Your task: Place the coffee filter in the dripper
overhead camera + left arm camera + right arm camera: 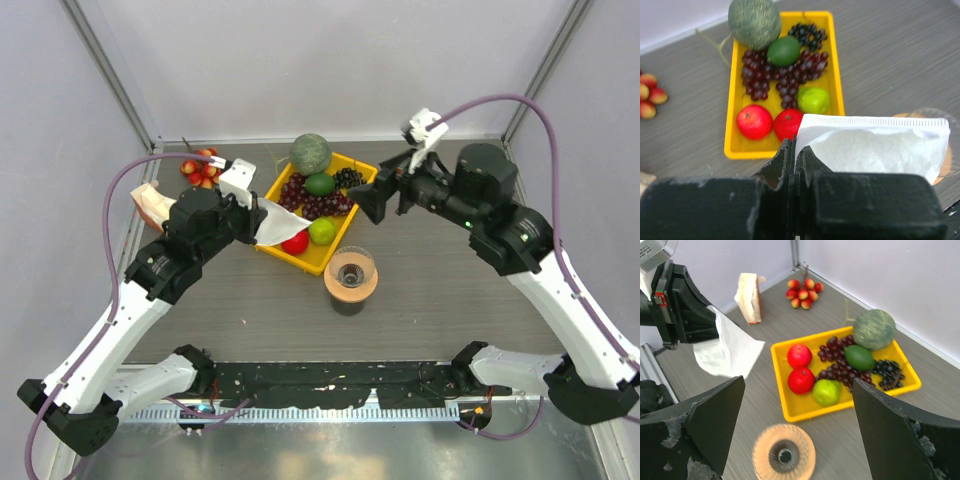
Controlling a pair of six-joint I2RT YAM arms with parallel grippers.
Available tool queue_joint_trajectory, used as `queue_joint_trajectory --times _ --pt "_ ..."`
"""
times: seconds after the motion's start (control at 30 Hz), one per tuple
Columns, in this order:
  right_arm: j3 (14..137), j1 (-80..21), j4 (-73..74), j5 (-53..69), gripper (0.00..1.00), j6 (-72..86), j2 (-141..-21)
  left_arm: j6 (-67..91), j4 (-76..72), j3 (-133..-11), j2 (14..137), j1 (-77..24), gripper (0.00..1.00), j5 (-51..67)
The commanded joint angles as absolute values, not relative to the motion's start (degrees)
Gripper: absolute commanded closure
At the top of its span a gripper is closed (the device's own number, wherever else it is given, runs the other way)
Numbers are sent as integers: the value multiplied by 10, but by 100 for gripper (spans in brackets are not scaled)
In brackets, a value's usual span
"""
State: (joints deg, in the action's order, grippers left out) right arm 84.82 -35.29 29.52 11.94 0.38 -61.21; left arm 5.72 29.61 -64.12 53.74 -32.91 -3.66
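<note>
At the far left we see a beige bundle of papers [150, 205] standing on the table [440, 310], and we take it as the supply of coffee filters. Next comes our left gripper [250, 215], its jaws shut tight on one edge of the coffee filter [272, 225]. The white paper hangs in the air over the near left corner of the yellow tray [318, 264] of fruit, clear of the table. From the left wrist we see the filter [875, 145] fanning out flat to the right of the pinched jaws, so we judge the pick-up done and the grip sound. Further right, just beside the tray's near corner, the dripper [351, 268] sits upright in a tan wooden ring [340, 291]. The right wrist view looks straight down into the dripper [784, 452], and we see no paper in it. The filter and the dripper are apart, so the carry across and the lowering into the cone are left to do. The filter looks flat, and we think it may need opening to seat well. At the right, our right gripper [385, 195] hovers above the tray's far corner with its jaws spread wide, holding nothing.
</note>
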Motion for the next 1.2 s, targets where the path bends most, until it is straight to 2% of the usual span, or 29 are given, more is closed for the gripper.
queue_joint_trajectory --times 0.0,0.2,0.63,0.8,0.97,1.07,1.17 --pt "947 -438 301 57 4 3 -670 42 266 -732 555 -356 100 -47" --pt "982 -489 330 26 4 -33 -707 38 224 -739 567 -372 100 -40" --pt "998 -536 257 2 5 -35 -787 36 193 -773 609 -384 100 -86" --pt "1002 -538 243 -88 4 -33 -816 47 185 -766 595 -383 100 -70" --pt "1014 -537 242 -88 4 -5 -837 47 164 -751 578 -383 100 -50" --pt "1019 -537 242 -94 0 -1 -843 53 149 -737 571 -384 100 -49" --pt "1020 -537 242 -107 13 19 -845 62 145 -731 567 -383 100 -46"
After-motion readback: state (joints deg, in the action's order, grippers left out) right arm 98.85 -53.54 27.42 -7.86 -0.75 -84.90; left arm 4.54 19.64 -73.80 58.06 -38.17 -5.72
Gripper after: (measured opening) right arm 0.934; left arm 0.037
